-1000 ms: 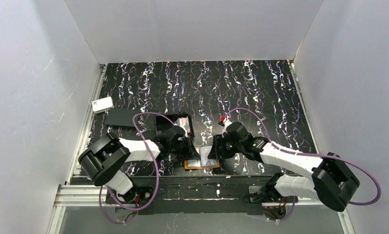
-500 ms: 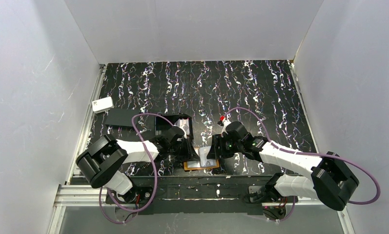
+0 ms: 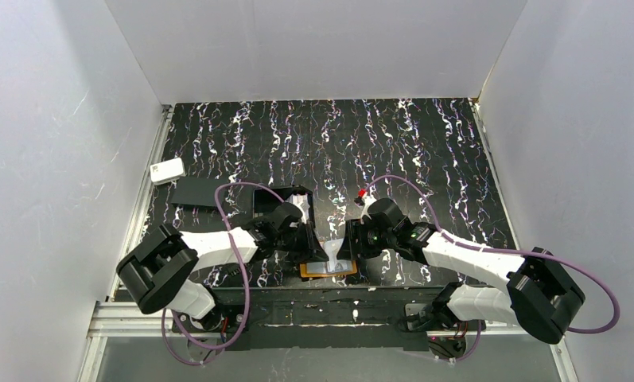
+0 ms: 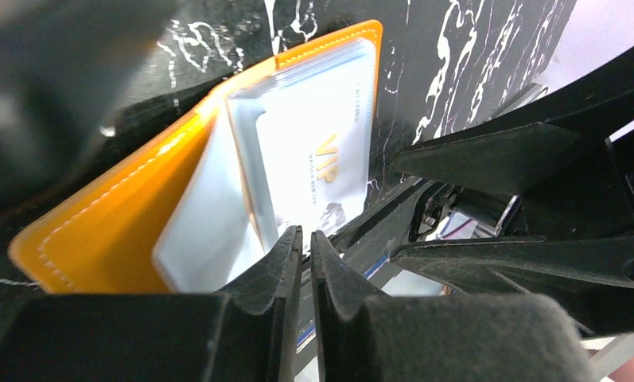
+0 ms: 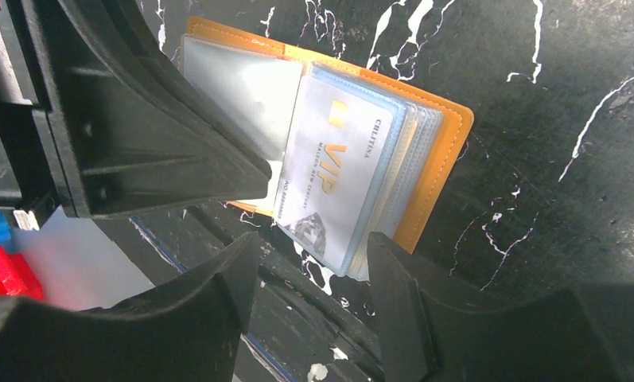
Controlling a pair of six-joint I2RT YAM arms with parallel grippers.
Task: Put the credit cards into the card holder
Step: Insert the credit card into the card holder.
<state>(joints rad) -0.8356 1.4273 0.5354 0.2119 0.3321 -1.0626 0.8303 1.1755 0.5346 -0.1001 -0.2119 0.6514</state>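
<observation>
The orange card holder (image 3: pixel 329 270) lies open near the table's front edge, between my two grippers. A white card marked VIP (image 5: pixel 333 179) sits in its top see-through pocket, over several more pocket leaves, and also shows in the left wrist view (image 4: pixel 321 151). My left gripper (image 3: pixel 310 243) is shut, its tips (image 4: pixel 306 236) at the near edge of the pockets, with nothing visible between them. My right gripper (image 5: pixel 313 259) is open and empty, its fingers straddling the near end of the pocket stack. More pale cards (image 3: pixel 300 204) lie in the black tray.
A black open box tray (image 3: pixel 267 200) stands just behind the left gripper. A flat black rectangle (image 3: pixel 196 192) and a white rounded box (image 3: pixel 167 170) lie at the far left. The table's front rail runs right below the holder.
My left gripper has risen slightly. The pale pocket leaf between the grippers now stands more upright. The right arm has barely moved.
</observation>
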